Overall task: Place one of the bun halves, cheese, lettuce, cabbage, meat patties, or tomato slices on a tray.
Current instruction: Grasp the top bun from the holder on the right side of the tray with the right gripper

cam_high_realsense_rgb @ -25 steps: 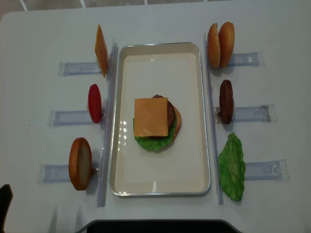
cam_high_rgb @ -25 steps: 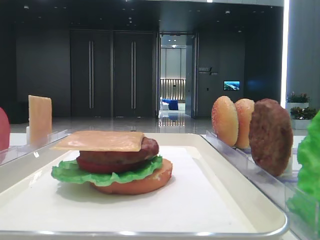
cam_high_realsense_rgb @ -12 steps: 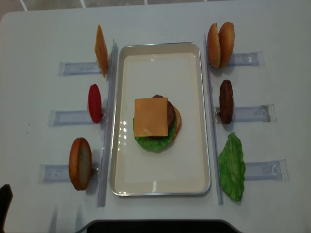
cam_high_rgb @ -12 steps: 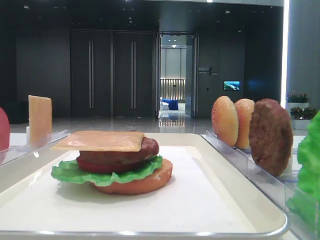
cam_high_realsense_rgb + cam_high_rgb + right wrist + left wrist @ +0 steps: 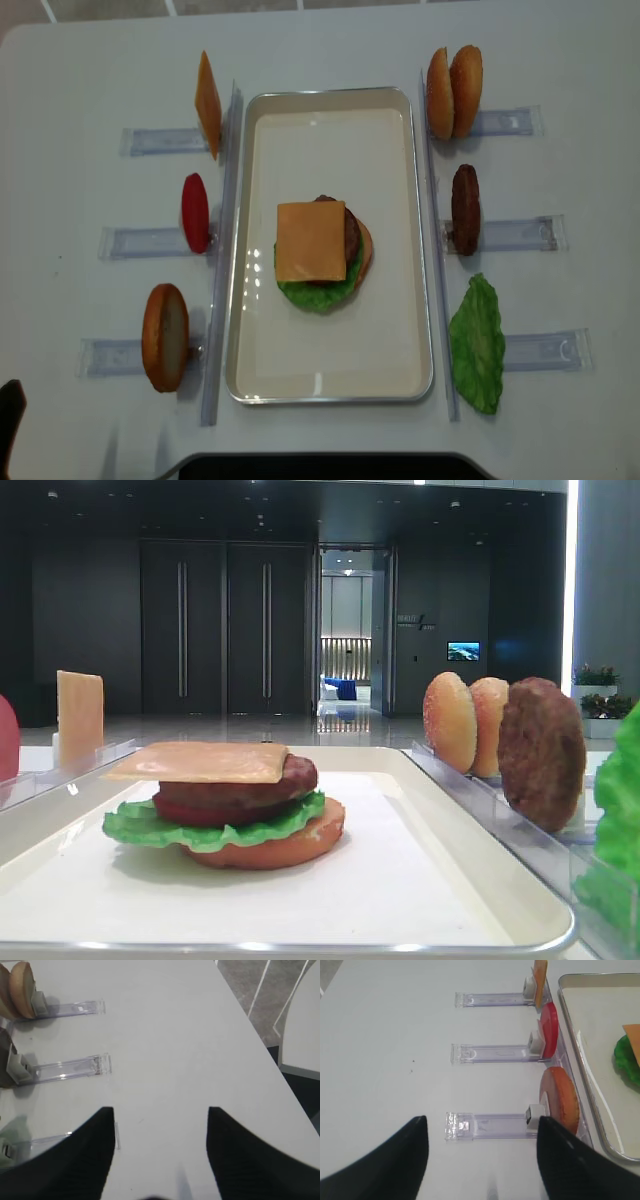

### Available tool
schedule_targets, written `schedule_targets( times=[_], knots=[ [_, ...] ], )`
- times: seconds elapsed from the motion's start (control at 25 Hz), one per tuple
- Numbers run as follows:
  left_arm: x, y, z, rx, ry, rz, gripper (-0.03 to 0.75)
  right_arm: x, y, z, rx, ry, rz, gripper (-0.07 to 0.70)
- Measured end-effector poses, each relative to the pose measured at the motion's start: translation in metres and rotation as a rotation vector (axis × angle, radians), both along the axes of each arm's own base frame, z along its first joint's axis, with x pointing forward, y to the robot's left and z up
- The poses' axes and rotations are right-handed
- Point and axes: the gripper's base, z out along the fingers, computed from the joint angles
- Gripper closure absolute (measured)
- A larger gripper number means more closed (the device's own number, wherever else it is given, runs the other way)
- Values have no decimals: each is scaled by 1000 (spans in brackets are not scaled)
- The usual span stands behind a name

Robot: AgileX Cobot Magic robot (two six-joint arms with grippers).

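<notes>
On the white tray (image 5: 330, 150) stands a stack: bun half, lettuce (image 5: 318, 293), tomato, meat patty, with cheese (image 5: 311, 241) on top. More pieces stand upright in racks beside the tray: a bun half (image 5: 165, 337), a tomato slice (image 5: 195, 212) and a cheese slice (image 5: 208, 104) on the left; two bun halves (image 5: 454, 91), a patty (image 5: 465, 209) and a lettuce leaf (image 5: 478, 343) on the right. Cabbage is out of view. My left gripper (image 5: 481, 1119) hovers open and empty near the left bun half (image 5: 560, 1097). My right gripper (image 5: 160, 1109) is open and empty over bare table.
Clear plastic racks (image 5: 150, 140) line both long sides of the tray, with rails (image 5: 222, 250) running along its edges. The table's right edge (image 5: 260, 1035) is close to the right gripper. A dark object (image 5: 320, 466) sits at the near table edge.
</notes>
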Motion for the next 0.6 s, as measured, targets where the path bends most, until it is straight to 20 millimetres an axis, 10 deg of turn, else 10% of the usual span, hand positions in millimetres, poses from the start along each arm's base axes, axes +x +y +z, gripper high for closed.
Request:
schedule_targets(
  times=[0.16,0.6],
  knots=[
    [0,0,0,0,0,0,199,12,-1,1,48,67,-14,240],
    [0,0,0,0,0,0,199,142,-11,-15,301,725,-9,240]
  ],
)
